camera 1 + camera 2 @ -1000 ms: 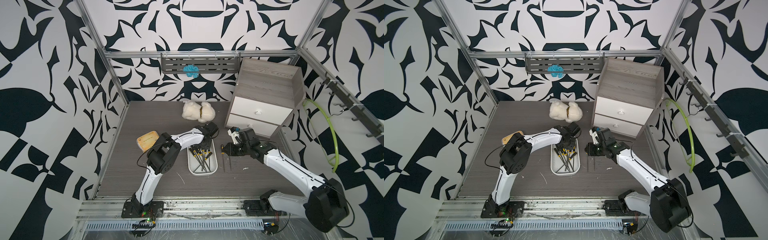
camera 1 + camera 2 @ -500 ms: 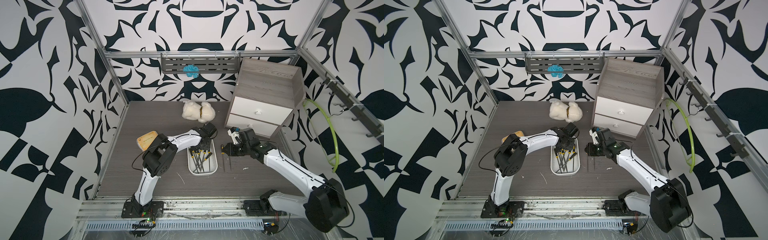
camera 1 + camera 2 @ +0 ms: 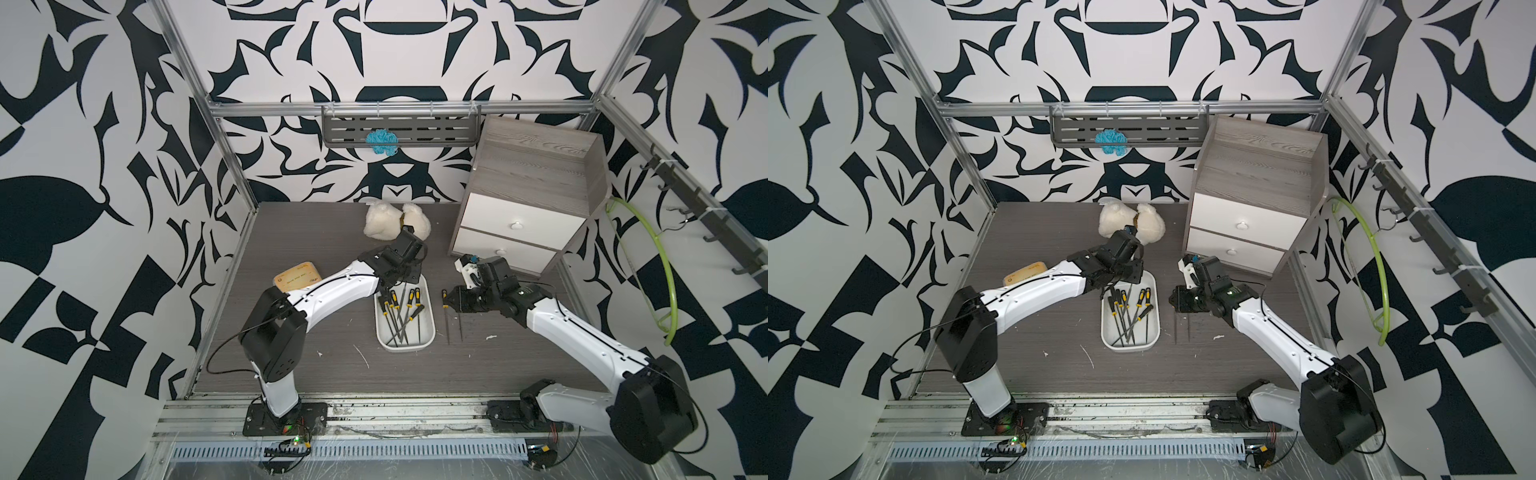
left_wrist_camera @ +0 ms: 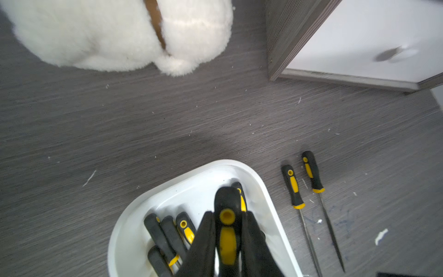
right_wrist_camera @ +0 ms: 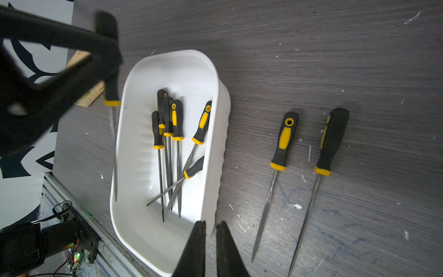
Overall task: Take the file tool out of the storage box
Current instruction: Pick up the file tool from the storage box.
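Note:
The storage box (image 3: pixel 405 348) is a shallow white tub in the middle of the grey table, also seen in the right wrist view (image 5: pixel 221 134). Several black-and-yellow files (image 5: pixel 177 120) lie inside it. My left gripper (image 4: pixel 227 215) is shut on the handle of one file tool (image 4: pixel 227 235). That file (image 5: pixel 111 96) hangs raised over the box's left rim, its blade pointing down. In both top views the left gripper (image 3: pixel 392 286) (image 3: pixel 1106 291) is over the box's far end. My right gripper (image 5: pixel 211 223) hovers beside the box's right wall, jaws almost together with nothing between them.
Two more files (image 3: pixel 445 316) (image 5: pixel 332 139) lie side by side on the table right of the box, under the right gripper (image 3: pixel 451 299). A grey cabinet (image 3: pixel 532 199) stands at the back right, a white plush (image 3: pixel 395 224) behind the box, a tan block (image 3: pixel 299 276) to the left.
The left gripper has closed on a file handle and lifted it from the pile, and the left arm's elbow has swung left. The right arm has not moved.

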Robot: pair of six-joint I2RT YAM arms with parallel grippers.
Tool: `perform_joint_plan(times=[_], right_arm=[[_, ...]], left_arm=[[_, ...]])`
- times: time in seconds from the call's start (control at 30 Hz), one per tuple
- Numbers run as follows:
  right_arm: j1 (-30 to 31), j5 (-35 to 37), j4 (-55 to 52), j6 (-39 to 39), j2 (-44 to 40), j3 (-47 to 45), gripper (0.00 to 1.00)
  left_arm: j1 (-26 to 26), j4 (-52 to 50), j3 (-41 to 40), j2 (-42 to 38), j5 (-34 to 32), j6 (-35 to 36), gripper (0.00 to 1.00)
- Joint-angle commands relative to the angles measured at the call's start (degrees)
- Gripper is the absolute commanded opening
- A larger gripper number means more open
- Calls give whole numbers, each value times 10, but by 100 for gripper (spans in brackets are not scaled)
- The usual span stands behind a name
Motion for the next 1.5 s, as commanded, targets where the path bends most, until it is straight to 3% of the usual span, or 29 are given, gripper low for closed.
perform_joint_plan(times=[0.0, 0.13, 0.2, 0.5, 0.8, 1.13, 1.47], right_arm=[[-2, -2, 16, 3, -18, -2, 15], [-2, -17, 27, 2, -25, -5, 16], [-2, -28, 37, 4, -32, -8, 16], [32, -86, 138, 43, -56, -37, 26], [217, -41, 185, 70, 50, 46, 38], [256, -56, 256, 102, 105, 61, 42], [271, -43, 275, 105, 142, 79, 34]], left_arm=[[23, 44, -20, -81, 61, -5, 5], [58, 148, -121, -184, 185, -59, 4], [62, 172, -166, -224, 201, -73, 3], [63, 204, -299, -326, 154, -51, 2], [64, 179, -297, -315, 128, -22, 0], [63, 174, -301, -324, 112, -21, 0], [64, 177, -299, -313, 110, -22, 0]])
